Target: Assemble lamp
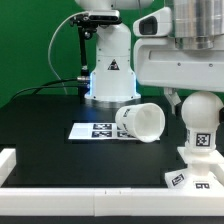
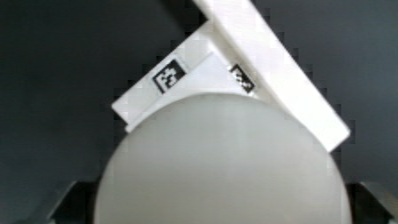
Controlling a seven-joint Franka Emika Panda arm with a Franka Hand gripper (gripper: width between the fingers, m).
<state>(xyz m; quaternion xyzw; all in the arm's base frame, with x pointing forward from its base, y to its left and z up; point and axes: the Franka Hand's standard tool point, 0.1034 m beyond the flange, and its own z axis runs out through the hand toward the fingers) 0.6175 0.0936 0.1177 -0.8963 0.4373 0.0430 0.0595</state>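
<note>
Item one, the bulb [image 1: 200, 112]: white, round, with a tagged neck pointing down. We find it upright at the exterior view's right, directly over the base [image 1: 195, 172]. The neck meets the top of the base, but we cannot tell how deep it sits. In the wrist view the bulb [image 2: 222, 150] fills most of the frame as a smooth pale dome. Item two, the gripper [image 1: 197, 100]: it comes down from above with the bulb between its jaws. In the wrist view the dark fingers [image 2: 71, 205] press in at either side of the dome, so we record the gripper [image 2: 217, 208] as clamped on the bulb. Item three, the base: a blocky white part near the front of the black table [image 1: 45, 120], showing two square tags low on the faces toward the exterior camera. In the wrist view the base [image 2: 178, 90] shows two tags on top and lies just beside the white border wall [image 2: 267, 50]. Item four, the shade [image 1: 140, 122]: a truncated cone lying on its side near the table's middle. Its wide opening faces the exterior view's right, and it overlaps the right end of the marker board [image 1: 90, 130]. It lies apart from the base.
</note>
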